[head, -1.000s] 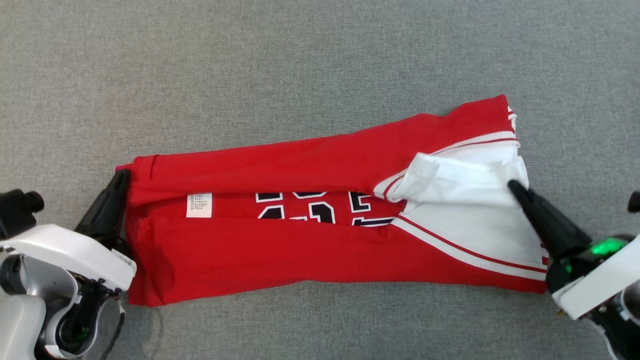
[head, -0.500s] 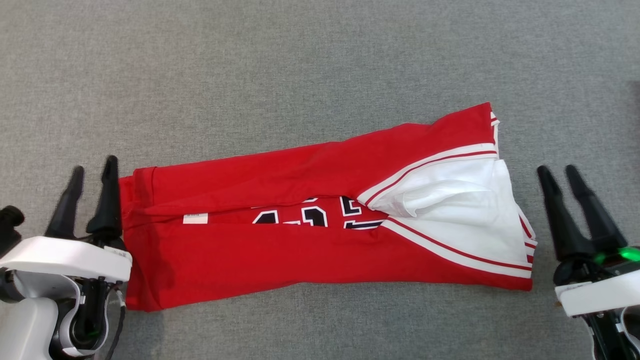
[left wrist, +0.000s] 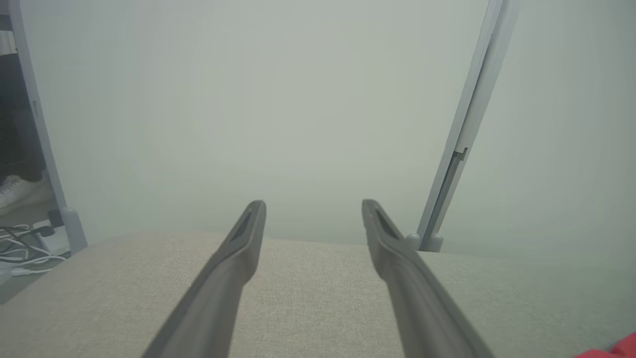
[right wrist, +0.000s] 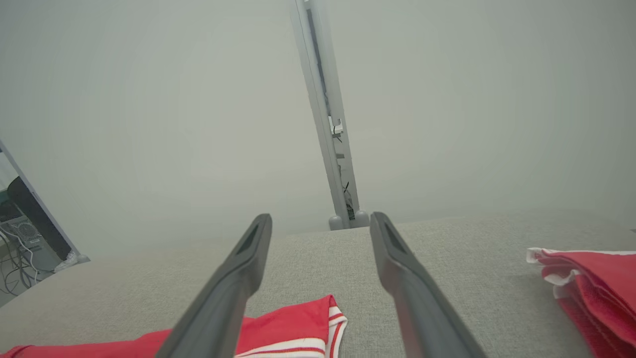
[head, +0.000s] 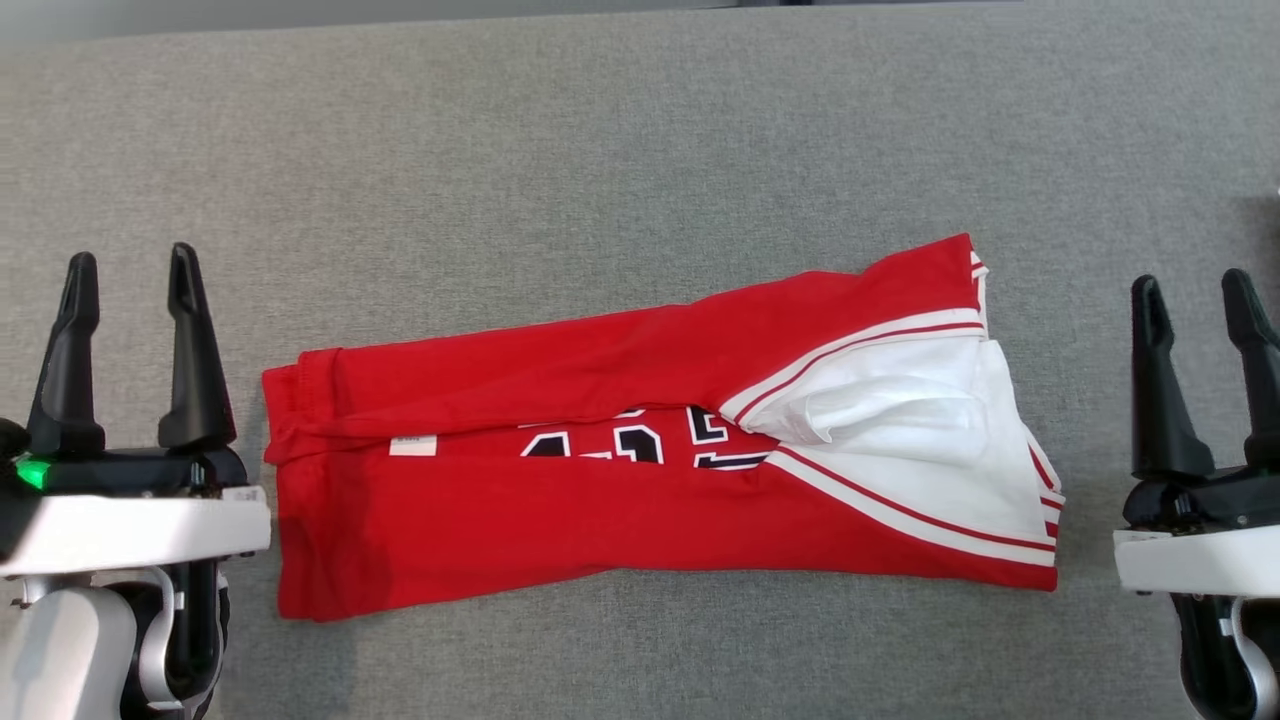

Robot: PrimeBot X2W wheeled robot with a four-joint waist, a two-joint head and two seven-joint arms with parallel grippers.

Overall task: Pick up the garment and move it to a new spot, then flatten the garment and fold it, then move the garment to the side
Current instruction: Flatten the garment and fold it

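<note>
The garment (head: 620, 480) is a red jersey with white panels and dark numbers. It lies folded into a long band across the grey table (head: 600, 200), the white end to the right. My left gripper (head: 125, 270) stands open just off the band's left end, touching nothing. At the other end my right gripper (head: 1195, 290) is open too, a little clear of the white end. The left wrist view has the open left gripper (left wrist: 313, 204) over bare cloth, with a red corner of the garment (left wrist: 616, 348) at the bottom right. Below the open right gripper (right wrist: 320, 218) lies the garment's striped corner (right wrist: 303, 320).
A second folded red piece (right wrist: 596, 283) lies on the table to the right in the right wrist view. Grey frame posts (left wrist: 462, 129) (right wrist: 325, 114) stand at the table's far edge. Cables (left wrist: 20, 238) lie on the floor beyond the table's left corner.
Both grippers have let go of the garment's ends, opened and drawn back to the sides. The garment has settled flat. The head camera has shifted, bringing the table's far edge into view.
</note>
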